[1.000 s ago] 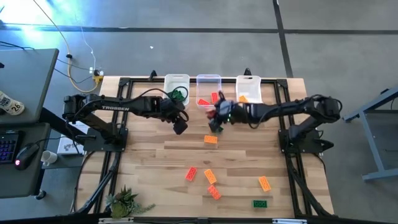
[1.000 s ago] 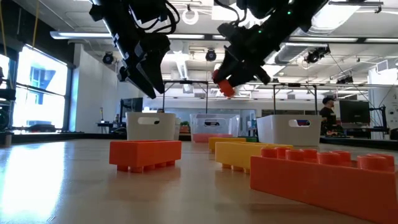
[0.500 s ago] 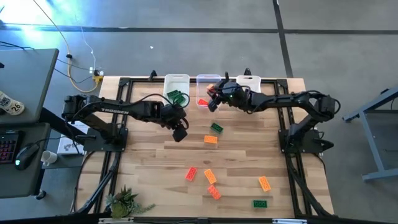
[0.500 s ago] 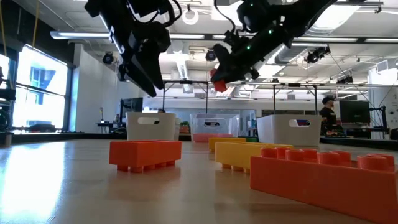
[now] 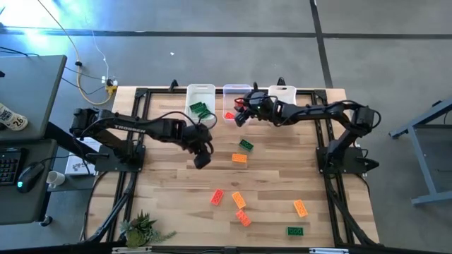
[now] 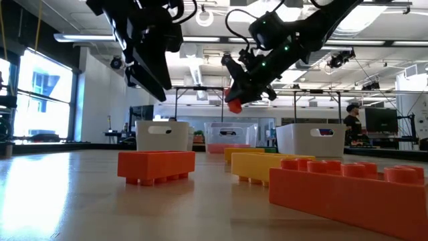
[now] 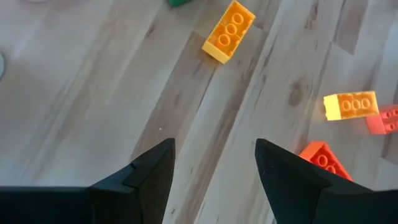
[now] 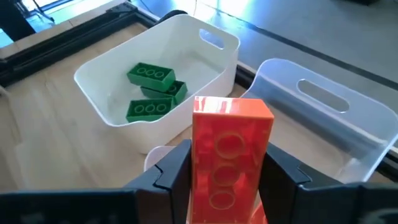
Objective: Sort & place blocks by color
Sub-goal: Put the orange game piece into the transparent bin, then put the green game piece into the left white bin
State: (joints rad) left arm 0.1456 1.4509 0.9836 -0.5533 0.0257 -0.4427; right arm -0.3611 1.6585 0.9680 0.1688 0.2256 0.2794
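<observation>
My right gripper (image 5: pixel 241 113) is shut on a red block (image 8: pixel 231 149) and hangs in the air at the near right corner of the clear middle bin (image 5: pixel 236 92). In the low view the red block (image 6: pixel 234 105) shows well above the table. The white left bin (image 8: pixel 155 74) holds three green blocks (image 8: pixel 151 75). My left gripper (image 5: pixel 201 159) is open and empty above bare wood left of centre. Below it the left wrist view shows an orange block (image 7: pixel 229 31) and a red block (image 7: pixel 323 158) lying flat. A green block (image 5: pixel 245 145) lies flat near the table's centre. My right gripper pinches the red block between its two fingers, one on each long side (image 8: pixel 198 163). The block's free end (image 8: pixel 233 111) sticks out past the fingertips. The fingers (image 6: pixel 249 75) come from the table's right, slanting down. The block is lifted clear of table and bins.
The white right bin (image 5: pixel 282 95) stands at the far edge beside the clear one. Several loose blocks lie on the near half: orange (image 5: pixel 239 158), red (image 5: pixel 217 197), orange (image 5: pixel 301 207), green (image 5: pixel 294 230). A small plant (image 5: pixel 141 227) sits at the near left corner.
My right gripper, still shut on the red block, has moved from beside the green block at the table's centre toward the far edge, up to the middle bin. My left gripper has drifted from the green bin toward the near edge, still open.
</observation>
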